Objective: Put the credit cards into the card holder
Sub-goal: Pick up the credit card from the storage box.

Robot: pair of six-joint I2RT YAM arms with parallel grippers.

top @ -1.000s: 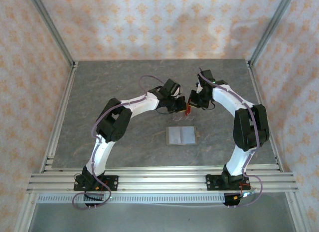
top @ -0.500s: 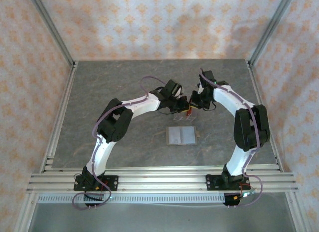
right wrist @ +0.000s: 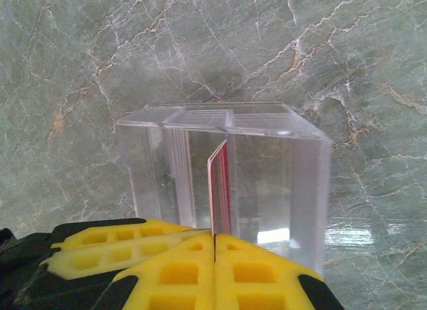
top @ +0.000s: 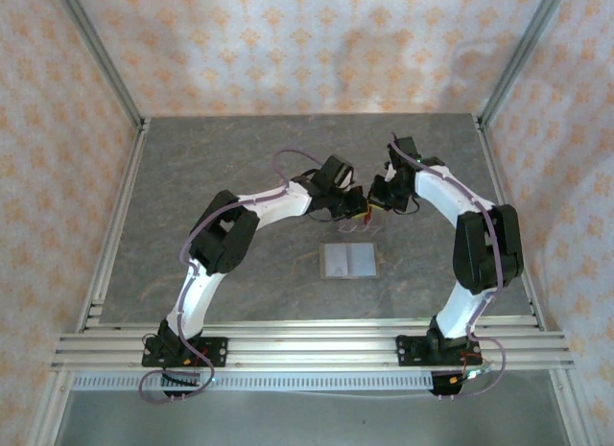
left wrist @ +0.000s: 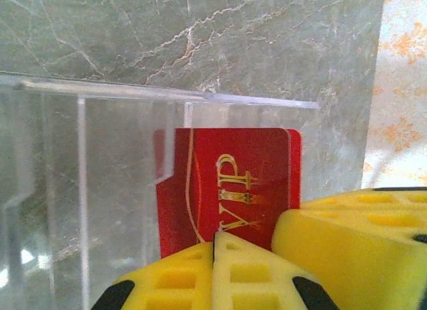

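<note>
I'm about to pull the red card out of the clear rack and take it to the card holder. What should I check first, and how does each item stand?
1. Right gripper shut on the red card: ok.
2. Red card free of the clear rack: not ok, it stands inside a slot.
3. Left gripper clear of the card: cannot tell; it is shut, right beside it.
4. Card holder lying open on the table: ok.
5. More cards in the rack: cannot tell.
</note>
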